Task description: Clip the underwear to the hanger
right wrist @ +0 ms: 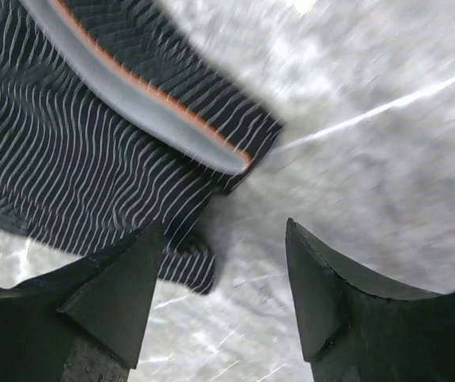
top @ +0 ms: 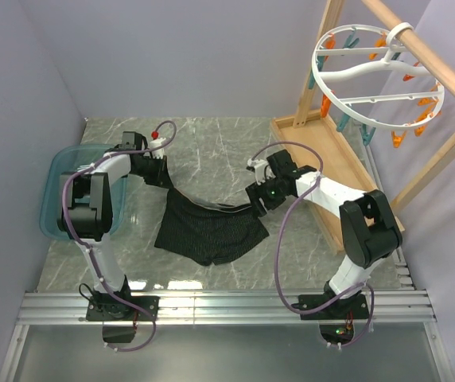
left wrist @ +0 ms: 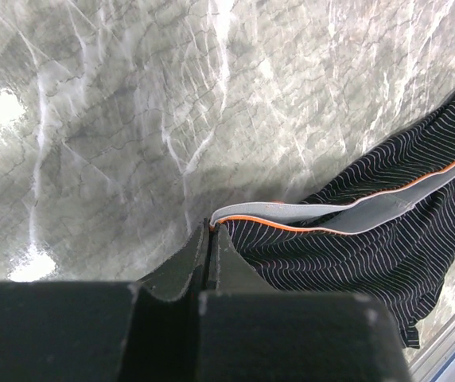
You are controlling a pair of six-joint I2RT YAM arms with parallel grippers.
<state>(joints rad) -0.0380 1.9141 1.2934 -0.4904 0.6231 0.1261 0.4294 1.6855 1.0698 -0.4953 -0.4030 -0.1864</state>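
The black pin-striped underwear (top: 211, 231) lies spread on the marble table, its left waistband corner lifted. My left gripper (top: 162, 177) is shut on that corner. In the left wrist view the closed gripper (left wrist: 210, 231) pinches the end of the grey, orange-edged waistband (left wrist: 355, 215). My right gripper (top: 255, 203) hangs open just above the garment's right corner. In the right wrist view the gripper (right wrist: 226, 231) has table and a corner of the underwear between its jaws, and the rest (right wrist: 68, 143) lies ahead and left of them. The white ring hanger (top: 375, 76), with orange and teal pins, hangs far back right.
A wooden rack (top: 442, 76) carries the hanger, and its base board (top: 331, 159) lies on the table right beside the right arm. A blue bin (top: 56, 199) stands at the left edge, under the left arm. Grey walls close the back and sides.
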